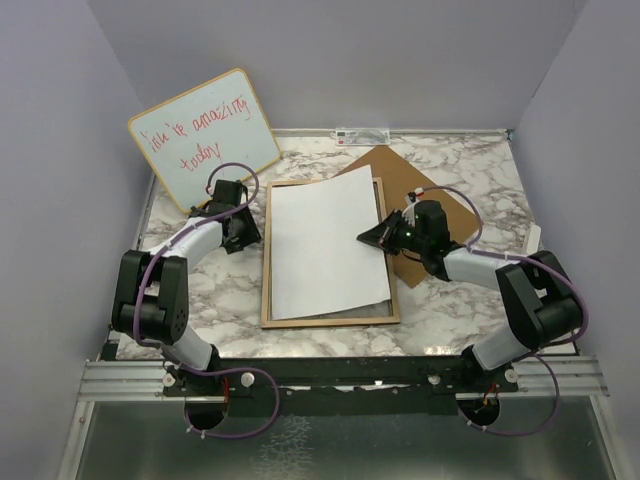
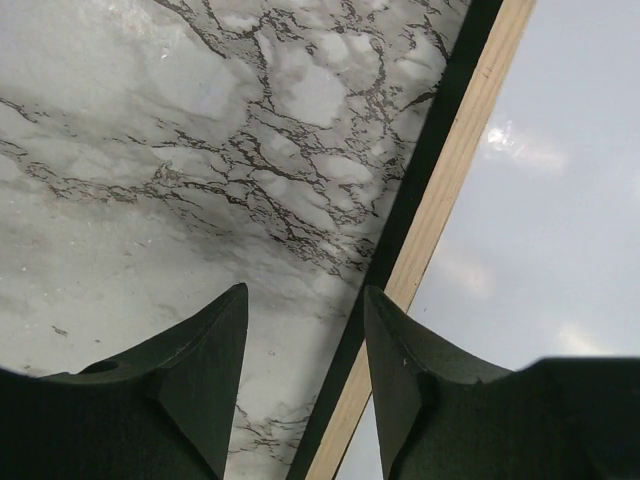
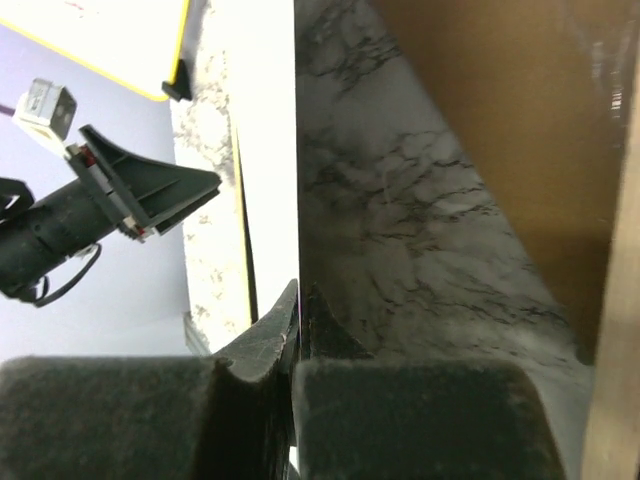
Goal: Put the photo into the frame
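Photo [image 1: 325,240] edge pinched in right fingers [image 3: 265,340]; left fingers [image 2: 200,350] hang half-open over frame [image 2: 445,180] rail, both reaching inward.

**Left arm** [image 1: 148,295]: base at the near-left edge. The elbow is folded high and outward, and the white forearm reaches forward and inward. The wrist is angled down.

**Left gripper** [image 1: 250,228]: points toward the centre. In the left wrist view its two dark fingers [image 2: 200,350] stand partly apart with nothing between them.

**Right arm** [image 1: 530,300]: base at the near-right edge. The elbow is bent out to the right, and the forearm runs inward and slightly forward, low over the table.

**Right gripper** [image 1: 366,238]: points left. In the right wrist view its fingers [image 3: 265,340] are pressed fully together, tips meeting at the edge of the photo [image 3: 270,150], which is pinched between them.
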Controlling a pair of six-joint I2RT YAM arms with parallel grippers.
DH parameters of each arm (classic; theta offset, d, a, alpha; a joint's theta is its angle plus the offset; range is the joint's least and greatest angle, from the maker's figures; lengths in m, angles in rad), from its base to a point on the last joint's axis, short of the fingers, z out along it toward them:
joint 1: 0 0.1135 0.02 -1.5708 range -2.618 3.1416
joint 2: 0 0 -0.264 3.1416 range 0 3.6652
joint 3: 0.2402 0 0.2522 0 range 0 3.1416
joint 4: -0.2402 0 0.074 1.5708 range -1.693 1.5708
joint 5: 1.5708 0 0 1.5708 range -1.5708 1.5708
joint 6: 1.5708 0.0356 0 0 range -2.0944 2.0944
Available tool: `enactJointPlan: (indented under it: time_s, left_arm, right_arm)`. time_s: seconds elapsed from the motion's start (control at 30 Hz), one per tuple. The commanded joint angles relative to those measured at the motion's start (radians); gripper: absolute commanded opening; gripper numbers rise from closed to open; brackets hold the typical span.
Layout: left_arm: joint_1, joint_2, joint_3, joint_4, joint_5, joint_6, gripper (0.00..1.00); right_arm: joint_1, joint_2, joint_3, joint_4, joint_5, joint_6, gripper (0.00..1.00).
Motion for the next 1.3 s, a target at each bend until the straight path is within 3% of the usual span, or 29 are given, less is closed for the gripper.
enactJointPlan:
  time_s: [0.0, 0.67, 0.73, 0.83, 0.93, 1.07, 1.27]
  left_arm:
    - [0.005, 0.022, 0.024, 0.028, 0.015, 0.016, 0.52]
    - [0.005, 0.024, 0.023, 0.031, 0.055, 0.023, 0.53]
    - [0.005, 0.022, 0.023, 0.031, 0.055, 0.024, 0.53]
    - [0.005, 0.020, 0.026, 0.029, 0.053, 0.025, 0.53]
    - [0.005, 0.018, 0.037, 0.020, 0.046, 0.031, 0.54]
    - [0.006, 0.013, 0.063, 0.004, 0.043, 0.039, 0.57]
    - [0.008, 0.010, 0.100, -0.011, 0.038, 0.044, 0.62]
  right_arm:
    - [0.000, -0.035, -0.011, -0.094, 0.131, -0.078, 0.01]
    - [0.001, 0.141, 0.058, -0.027, 0.008, -0.119, 0.03]
    - [0.002, 0.137, 0.055, -0.033, 0.012, -0.117, 0.15]
    - [0.002, 0.111, 0.054, -0.070, 0.038, -0.131, 0.43]
    - [0.002, 0.060, 0.058, -0.138, 0.097, -0.170, 0.60]
    - [0.001, -0.025, 0.085, -0.259, 0.179, -0.218, 0.73]
    - [0.001, -0.117, 0.160, -0.516, 0.359, -0.290, 0.75]
